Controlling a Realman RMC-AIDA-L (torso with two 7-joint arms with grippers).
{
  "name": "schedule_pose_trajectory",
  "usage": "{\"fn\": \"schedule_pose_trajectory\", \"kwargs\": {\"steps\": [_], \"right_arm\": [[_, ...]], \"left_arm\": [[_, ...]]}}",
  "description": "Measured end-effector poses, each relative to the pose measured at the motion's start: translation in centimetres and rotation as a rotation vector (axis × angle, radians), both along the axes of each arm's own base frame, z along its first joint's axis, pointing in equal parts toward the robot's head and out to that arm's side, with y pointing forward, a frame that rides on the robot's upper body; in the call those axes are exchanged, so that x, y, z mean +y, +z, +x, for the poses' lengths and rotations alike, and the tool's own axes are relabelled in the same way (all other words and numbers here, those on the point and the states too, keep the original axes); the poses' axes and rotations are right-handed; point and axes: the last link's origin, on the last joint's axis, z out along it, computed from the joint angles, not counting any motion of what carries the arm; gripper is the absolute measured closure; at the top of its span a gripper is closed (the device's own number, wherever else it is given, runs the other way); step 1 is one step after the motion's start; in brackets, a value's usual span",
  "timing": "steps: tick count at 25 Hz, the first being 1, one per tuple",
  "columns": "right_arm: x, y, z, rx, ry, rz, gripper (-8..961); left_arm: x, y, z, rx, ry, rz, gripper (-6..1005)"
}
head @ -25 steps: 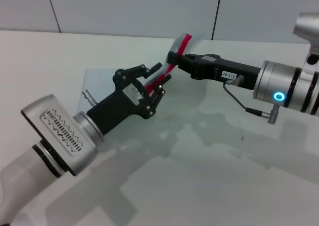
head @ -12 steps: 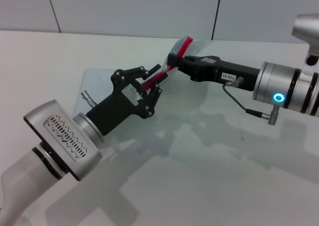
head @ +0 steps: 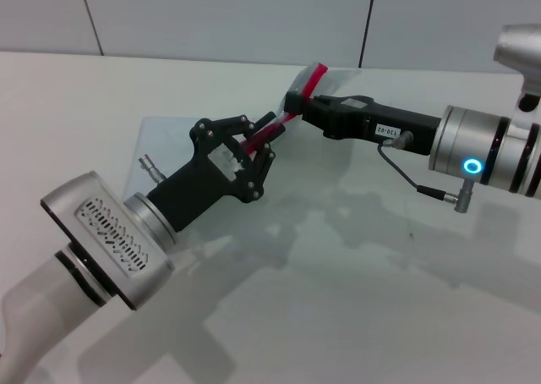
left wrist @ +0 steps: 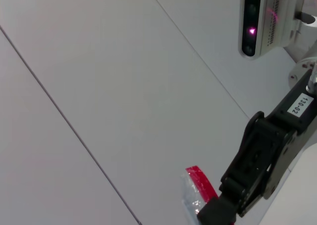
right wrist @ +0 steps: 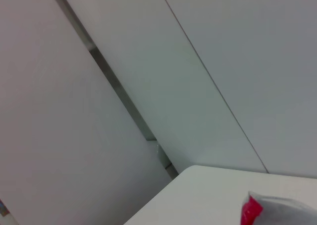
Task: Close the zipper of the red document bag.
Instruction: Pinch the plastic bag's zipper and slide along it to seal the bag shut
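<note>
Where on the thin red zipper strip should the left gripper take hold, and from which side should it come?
Probably the free stretch of the thin bright red zipper strip just left of the right gripper, which pinches the lifted corner of the translucent pale document bag. The strip hangs taut between both grippers, so the left gripper should come from the robot's left, jaws closing across its flat faces.

Head view: looks forward and down from above, over both arms and the white surface [head: 355, 299].
Left wrist view: faces up toward the wall, close behind the right tool [left wrist: 218, 212].
Right wrist view: faces the wall, near the surface edge.
Shared: the zipper [head: 308, 84] end shows in all three views.
</note>
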Motion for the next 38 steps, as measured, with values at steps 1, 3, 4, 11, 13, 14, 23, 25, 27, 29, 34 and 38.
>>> {"fn": "schedule_pose_trajectory", "kwargs": {"steps": [1, 3, 4, 11, 13, 14, 23, 25, 27, 29, 34, 38], "right_arm": [[0.0, 0.0, 0.0, 0.000, 0.000, 0.000, 913], [0.0, 0.0, 0.0, 0.000, 0.000, 0.000, 912], [0.0, 0.0, 0.0, 0.000, 0.000, 0.000, 912], [0.0, 0.0, 0.1, -0.001, -0.002, 0.001, 909], [0.0, 0.1, 0.2, -0.002, -0.003, 0.006, 908], [0.0, 0.1, 0.3, 0.000, -0.006, 0.011, 908], [0.7, 3.5, 4.5, 0.040, -0.147, 0.157, 905], [0.5, 4.4, 5.8, 0.054, -0.192, 0.197, 904], [0.4, 5.4, 7.2, 0.066, -0.236, 0.236, 903], [0.1, 6.2, 8.3, 0.076, -0.269, 0.267, 902], [-0.6, 7.8, 10.5, 0.106, -0.336, 0.335, 901], [-1.1, 8.7, 11.8, 0.120, -0.382, 0.380, 899]], "left_arm": [[0.0, 0.0, 0.0, 0.000, 0.000, 0.000, 881], [0.0, 0.0, 0.0, 0.000, 0.001, 0.001, 889], [0.0, 0.0, 0.0, -0.001, 0.002, 0.001, 892], [0.1, 0.0, -0.1, 0.004, 0.006, 0.000, 917], [0.0, 0.0, -0.1, 0.005, 0.006, -0.001, 920], [0.0, 0.0, -0.1, 0.005, 0.006, -0.001, 920], [-0.1, 0.1, -0.6, 0.010, 0.017, 0.001, 921], [-0.2, 0.1, -0.7, 0.010, 0.021, 0.002, 920], [-0.2, 0.2, -0.8, 0.009, 0.023, 0.002, 920], [-0.2, 0.3, -0.9, 0.010, 0.029, 0.006, 920], [-0.3, 0.3, -1.1, 0.011, 0.034, 0.010, 921], [-0.3, 0.3, -1.1, 0.011, 0.035, 0.011, 921]]}}
